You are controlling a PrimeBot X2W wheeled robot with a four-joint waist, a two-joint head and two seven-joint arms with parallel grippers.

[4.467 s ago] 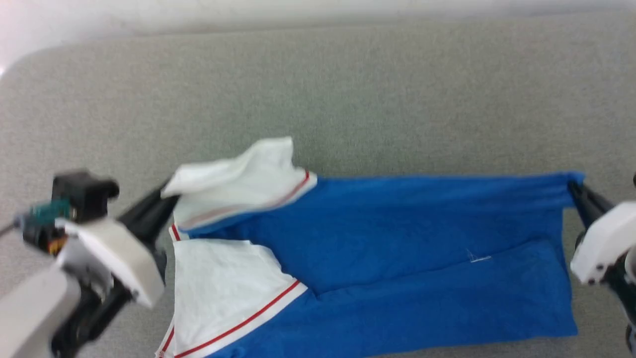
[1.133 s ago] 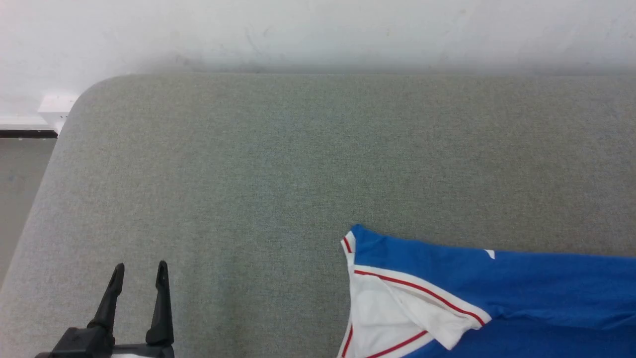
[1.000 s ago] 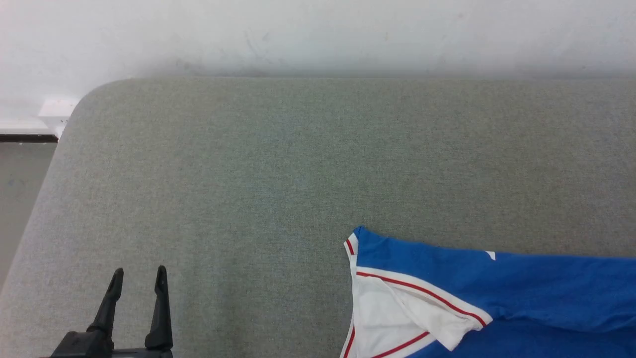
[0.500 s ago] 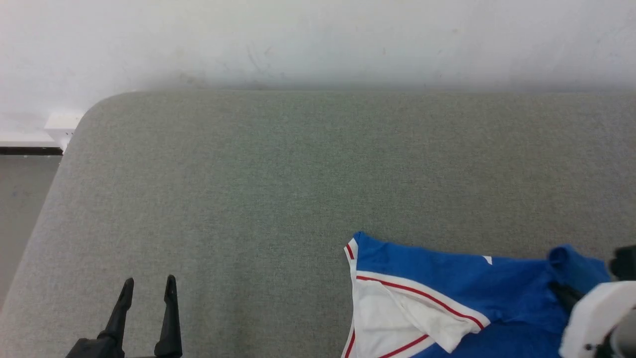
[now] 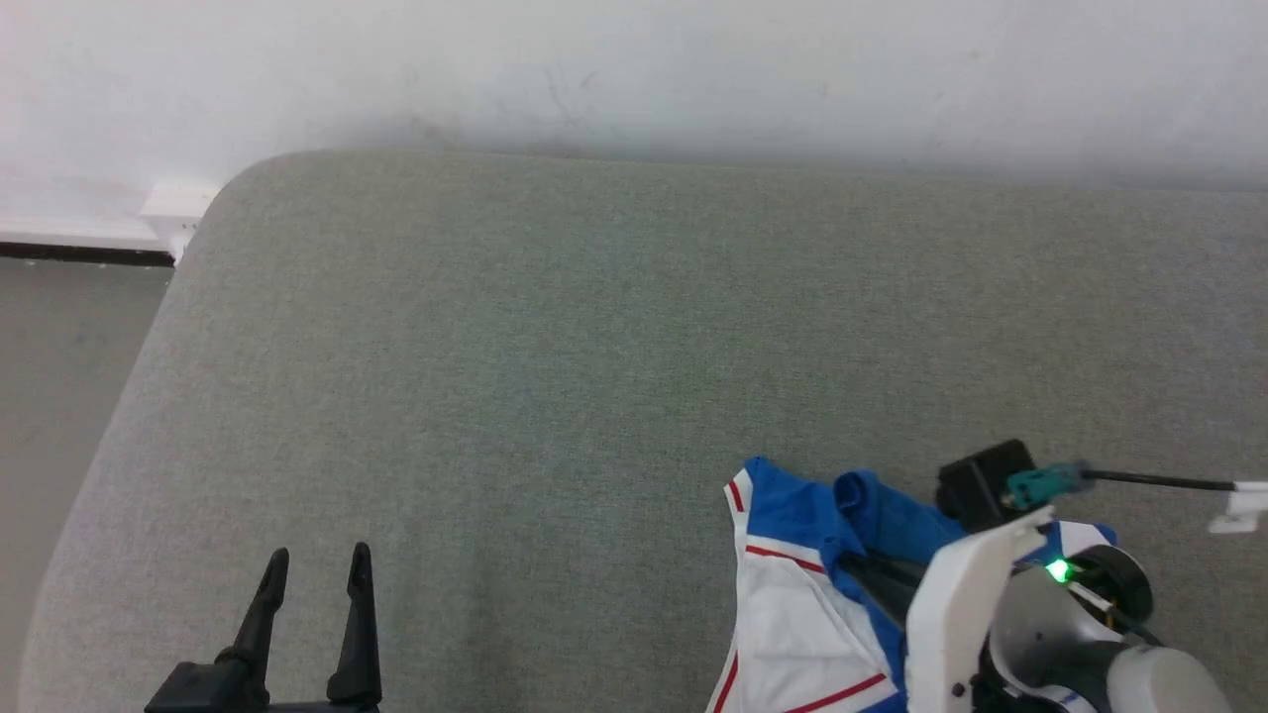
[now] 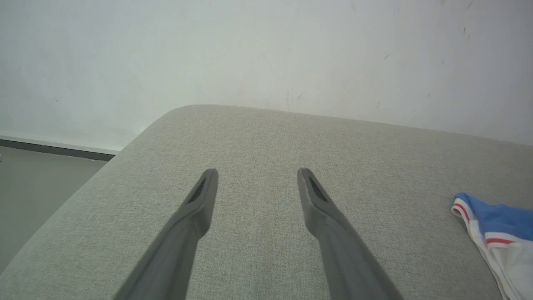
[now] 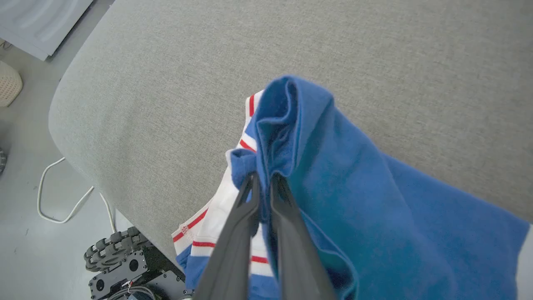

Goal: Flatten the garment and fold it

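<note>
Right claw (image 7: 263,179) was pressed nearly together, pinching a blue edge of the T-shirt (image 7: 354,200); the cloth bunched into a rolled lip just past the fingertips. I had it gripped at the edge b/c, by my read, that's the bit you carry across to make a fold. The blue layer draped from the claw down over the white, red-striped sleeve part beneath.

Shirt sat at the near right of the grey fabric top (image 5: 555,347), part lifted, the rest lying on the top. Its lower part ran out of the head cam, so I couldn't say how flat it lay.

Left claw (image 5: 318,555) was spread w/ nothing in it, held over bare fabric well apart from the shirt. I'd judge it was parked there to give the right arm room.

Step in hand looked like a fold-over toward the sleeve end, so task approx midway.

Risk: thin pinch on soft cloth, so it could slip, or drag the under layer along w/ it.
</note>
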